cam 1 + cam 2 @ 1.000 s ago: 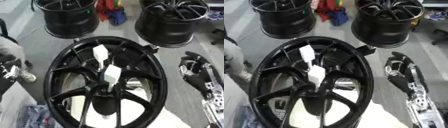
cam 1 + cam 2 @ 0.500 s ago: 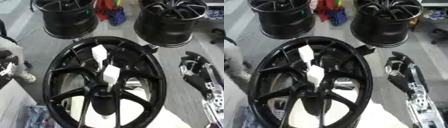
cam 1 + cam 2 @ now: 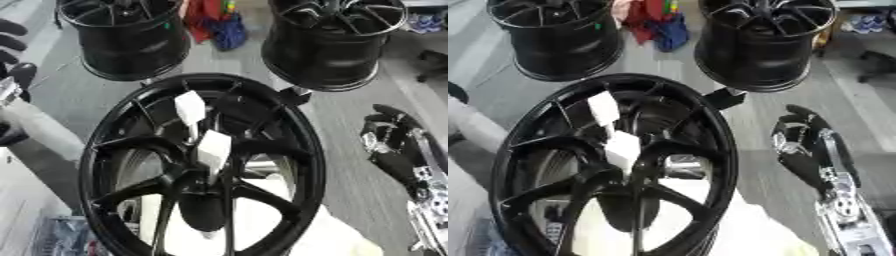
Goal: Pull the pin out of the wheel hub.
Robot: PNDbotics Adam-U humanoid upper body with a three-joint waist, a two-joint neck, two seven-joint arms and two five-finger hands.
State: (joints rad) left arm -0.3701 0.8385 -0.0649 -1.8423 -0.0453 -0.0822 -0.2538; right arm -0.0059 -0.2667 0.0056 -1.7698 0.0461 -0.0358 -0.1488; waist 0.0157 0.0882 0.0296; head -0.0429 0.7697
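A large black wheel fills the middle of the view, lying nearly flat with its spokes meeting at the hub low in the centre. Two white tags stand up over the spokes. One tag sits just above the hub on a thin stem that runs down into it; this stem looks like the pin, though the pin itself is too thin to make out. The other tag stands farther from the robot, toward the wheel's far rim. Both stems run roughly along the line from near to far, tilted slightly left at the top.

The right hand hangs beside the wheel's right rim, apart from it, fingers relaxed and gently bent, holding nothing. The hub lies to its left and a little nearer the robot, across the rim and a spoke.

The left hand shows only at the upper left edge as a few dark fingers, apart from the wheel's left rim; whether they are spread or curled cannot be told.

By my reading, the right hand shows more fully and seems the better placed, and it would have to travel leftward over the rim to reach the tag above the hub.

Two more black wheels lie flat behind.
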